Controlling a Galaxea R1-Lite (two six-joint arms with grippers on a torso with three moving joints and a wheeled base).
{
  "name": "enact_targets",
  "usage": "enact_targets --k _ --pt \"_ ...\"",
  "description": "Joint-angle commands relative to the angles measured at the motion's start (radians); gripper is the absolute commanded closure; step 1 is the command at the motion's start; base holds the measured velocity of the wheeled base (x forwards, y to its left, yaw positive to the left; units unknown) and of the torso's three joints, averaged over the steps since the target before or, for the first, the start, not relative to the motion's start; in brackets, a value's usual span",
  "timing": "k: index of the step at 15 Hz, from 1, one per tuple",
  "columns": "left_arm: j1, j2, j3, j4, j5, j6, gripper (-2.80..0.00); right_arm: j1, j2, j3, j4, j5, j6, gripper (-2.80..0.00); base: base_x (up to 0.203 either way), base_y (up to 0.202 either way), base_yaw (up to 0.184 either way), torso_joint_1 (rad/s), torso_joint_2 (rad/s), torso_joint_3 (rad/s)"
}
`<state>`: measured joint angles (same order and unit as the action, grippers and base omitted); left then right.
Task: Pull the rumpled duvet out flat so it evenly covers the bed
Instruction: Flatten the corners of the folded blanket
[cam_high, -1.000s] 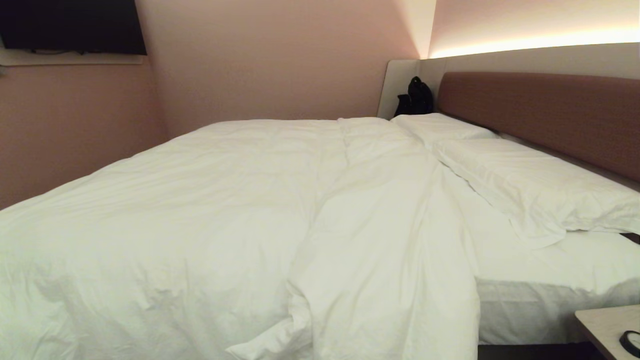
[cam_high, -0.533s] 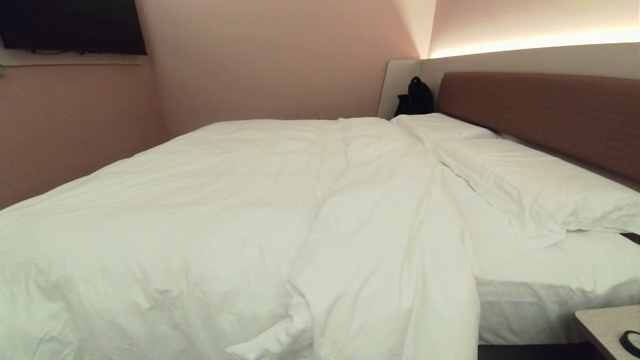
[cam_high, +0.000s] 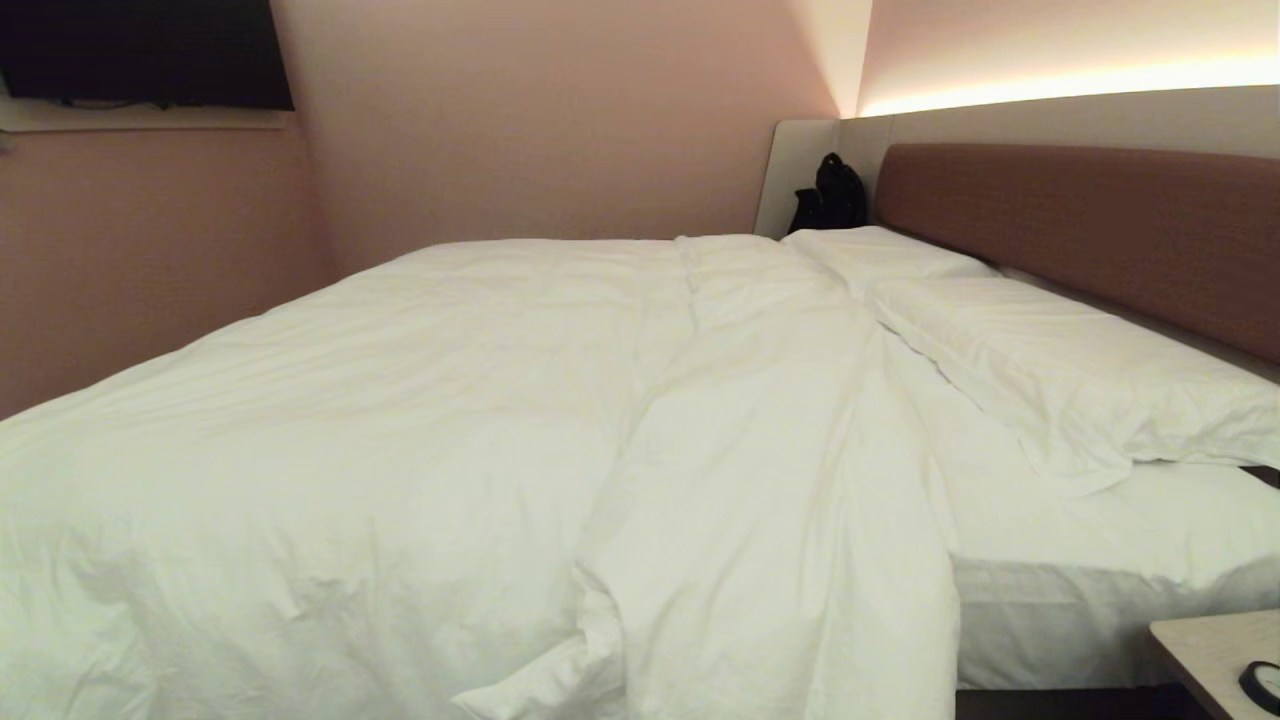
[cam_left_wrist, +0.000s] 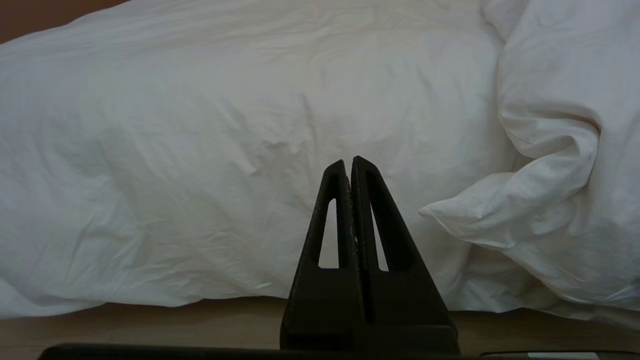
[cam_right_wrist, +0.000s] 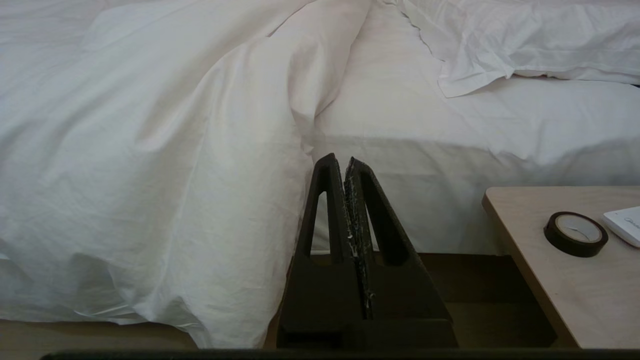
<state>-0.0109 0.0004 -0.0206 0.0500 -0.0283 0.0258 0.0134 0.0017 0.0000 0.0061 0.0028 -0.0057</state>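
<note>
Your left gripper (cam_left_wrist: 351, 162) pressed closed and empty before the duvet's (cam_high: 420, 440) hanging side, your right gripper (cam_right_wrist: 345, 162) likewise closed on nothing, duvet bunched across the bed (cam_high: 1090, 560), short of both pillows (cam_high: 1060, 370), bare sheet near your nightstand (cam_right_wrist: 560, 280).

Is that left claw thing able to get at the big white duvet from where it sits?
Probably yes. The left gripper points straight at the duvet hanging over the near side of the bed, with nothing between them. Its jaws are shut, though, so they would have to open first.
</note>
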Motion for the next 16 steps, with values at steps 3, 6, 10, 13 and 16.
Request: enact_targets --k 3,6,10,13,16 --pt "0.000 0.001 -0.001 0.001 0.002 -0.001 0.00 0.000 0.000 0.000 0.000 0.000 -0.002 0.00 0.000 0.000 0.000 0.000 0.00 0.000" --pt "0.000 0.001 0.001 0.001 0.002 -0.001 0.00 0.000 0.000 0.000 0.000 0.000 -0.002 0.00 0.000 0.000 0.000 0.000 0.00 0.000" --pt "0.000 0.001 0.001 0.001 0.002 -0.001 0.00 0.000 0.000 0.000 0.000 0.000 -0.001 0.00 0.000 0.000 0.000 0.000 0.00 0.000" --pt "0.000 0.000 0.001 0.001 0.002 -0.001 0.00 0.000 0.000 0.000 0.000 0.000 -0.002 0.00 0.000 0.000 0.000 0.000 0.00 0.000" --pt "0.000 0.001 0.001 0.001 0.002 -0.001 0.00 0.000 0.000 0.000 0.000 0.000 0.000 0.00 0.000 0.000 0.000 0.000 0.00 0.000"
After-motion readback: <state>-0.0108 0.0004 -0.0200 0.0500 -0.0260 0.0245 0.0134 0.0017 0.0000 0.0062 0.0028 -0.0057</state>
